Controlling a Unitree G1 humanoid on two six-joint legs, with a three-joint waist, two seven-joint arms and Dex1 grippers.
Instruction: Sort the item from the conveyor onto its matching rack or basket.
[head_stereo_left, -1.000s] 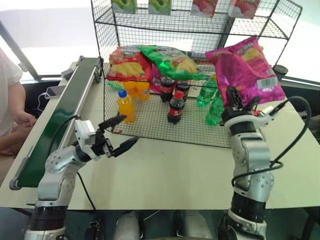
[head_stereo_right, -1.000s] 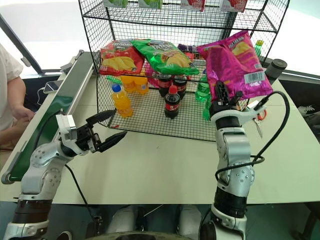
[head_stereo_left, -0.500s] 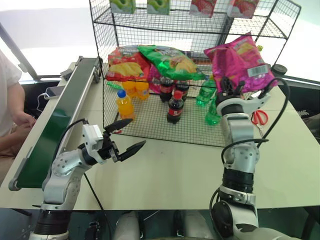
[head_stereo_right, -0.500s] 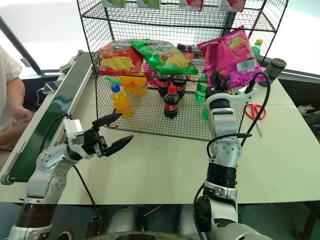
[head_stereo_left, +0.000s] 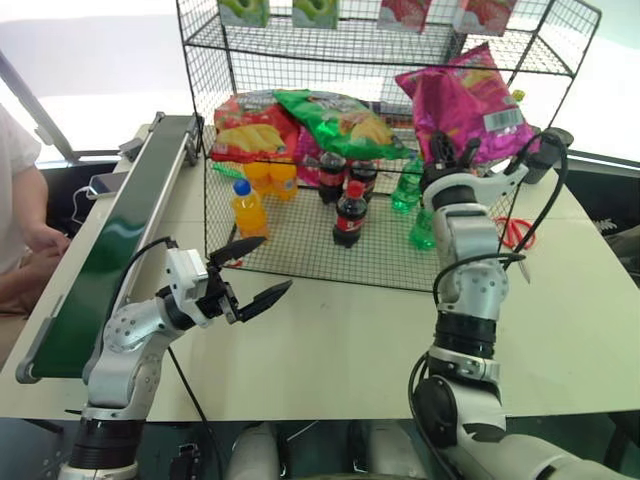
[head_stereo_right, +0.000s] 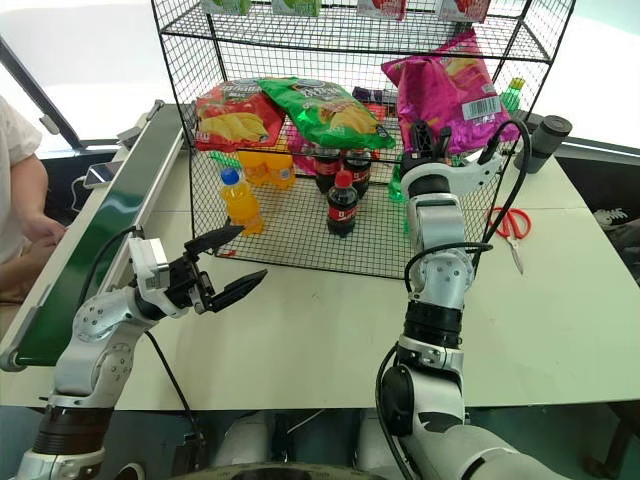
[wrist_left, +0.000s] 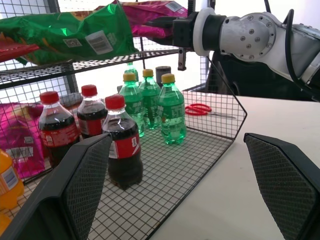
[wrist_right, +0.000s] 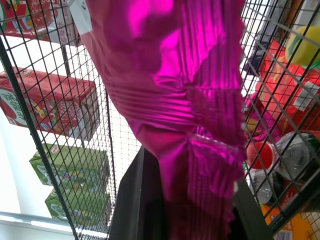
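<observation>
The right tool (head_stereo_left: 446, 152) pinches the pink bag (head_stereo_left: 462, 98) at the rack's (head_stereo_left: 300, 45) middle shelf, beside the green bag (head_stereo_left: 340, 120). Placing is under way, I judge; next, set it flat and let go. The left tool (head_stereo_left: 252, 272) hangs spread over the worktop (head_stereo_left: 330, 340).

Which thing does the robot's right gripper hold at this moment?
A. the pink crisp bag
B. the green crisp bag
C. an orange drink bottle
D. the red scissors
A: the right gripper is closed on the bottom edge of the pink crisp bag, lifting it at the right end of the wire rack; the right wrist view shows the foil pinched between its fingers.
</observation>
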